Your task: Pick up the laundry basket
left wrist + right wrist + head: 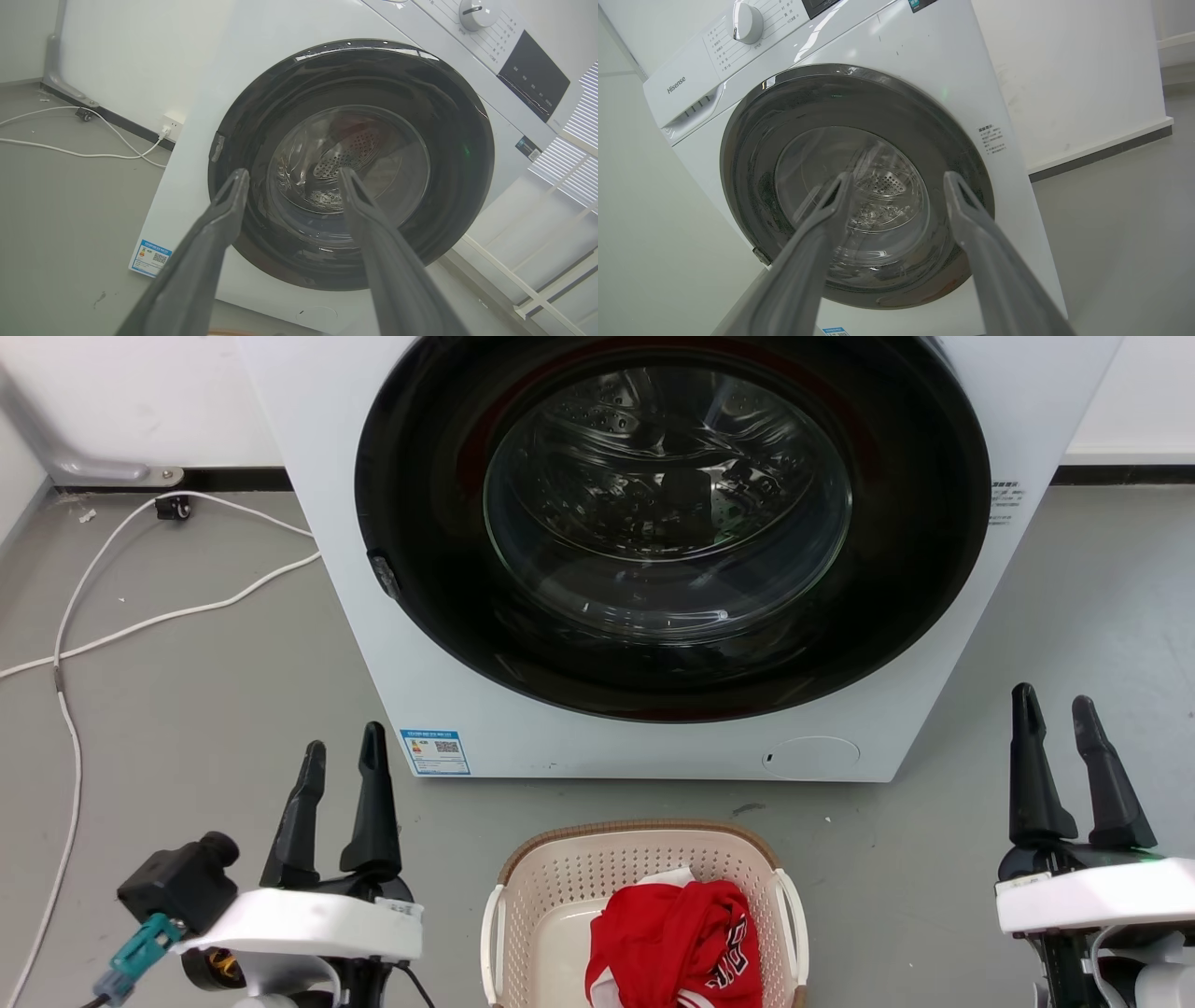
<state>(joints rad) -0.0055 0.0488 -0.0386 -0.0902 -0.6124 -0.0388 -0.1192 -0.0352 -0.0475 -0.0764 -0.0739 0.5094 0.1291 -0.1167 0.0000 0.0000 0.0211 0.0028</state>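
The laundry basket [560, 887] stands on the grey floor at the bottom centre of the head view, cream and perforated with a brown rim and white side handles. A red garment [677, 943] with white lettering lies in it. My left gripper [344, 749] hangs open to the basket's left, fingers pointing at the washing machine, nothing between them. My right gripper [1055, 707] is open well to the basket's right, also empty. In the left wrist view a sliver of the basket's brown rim [233, 332] shows at the bottom edge between the open left gripper's [292, 175] fingers. The right gripper [899, 179] is open too.
A white front-loading washing machine [467, 691] with a shut dark round door [672, 523] stands just behind the basket. White cables [140, 616] trail over the floor at the left. A white wall with dark skirting [233, 478] runs behind. A white frame [537, 289] stands right of the machine.
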